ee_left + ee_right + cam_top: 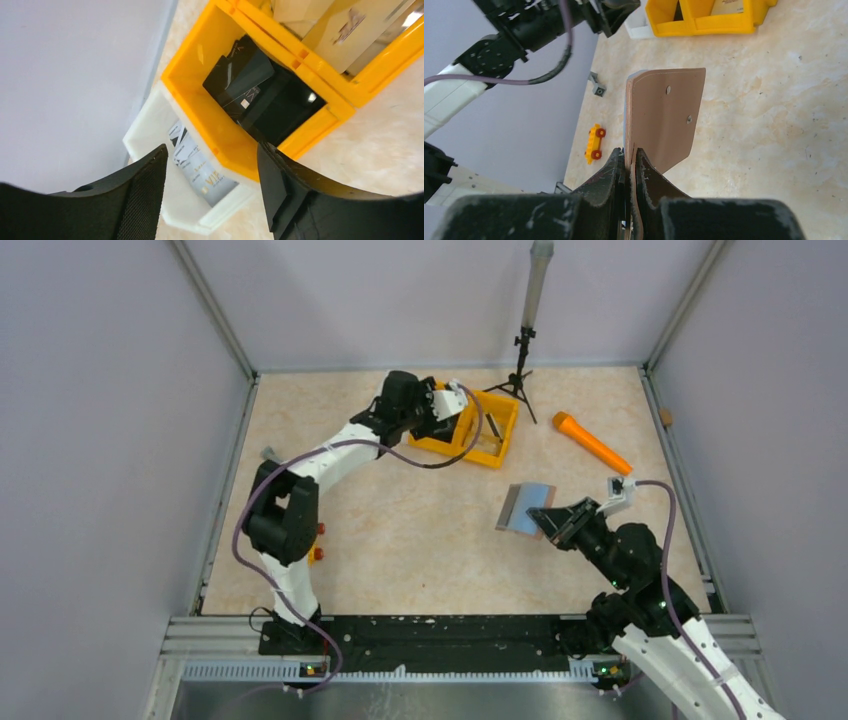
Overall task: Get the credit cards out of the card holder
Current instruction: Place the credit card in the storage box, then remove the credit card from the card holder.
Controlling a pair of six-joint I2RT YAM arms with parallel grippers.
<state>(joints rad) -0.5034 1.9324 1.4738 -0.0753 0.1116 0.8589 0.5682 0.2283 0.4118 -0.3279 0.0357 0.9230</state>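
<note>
Top view: the left gripper (447, 418) hangs over the yellow bin (497, 436) at upper centre, and from here its opening cannot be judged. The right gripper (553, 520), right of centre, is clamped on the near right corner of the card holder (525, 506), whose pale blue-grey face shows. An orange tool (592, 443) lies on the table (400, 530) at upper right, with a tripod stand (519, 370) behind the bin.

Left wrist view: the left gripper (210, 192) fills the bottom edge, its jaws spread wide with nothing between them and touching nothing. Above them, at centre, a black card (240, 80) lies tilted inside a compartment of the yellow bin (197, 95); it has a small pale mark and thin lettering too small to read. At lower centre, a pale grey card (200, 172) sits in a white tray (150, 125) touching the bin's wall, and reads "VIP" in gold. A pale card in the upper right compartment carries an angular logo that cannot be read.

Right wrist view: the right gripper (629, 156), at bottom centre, is closed tight on the card holder's (666, 112) lower edge. The holder stands on edge above the table, showing its reddish-brown side and two small studs. A yellow toy car (594, 144) lies left of centre, and the yellow bin (704, 20) is at the top.
</note>
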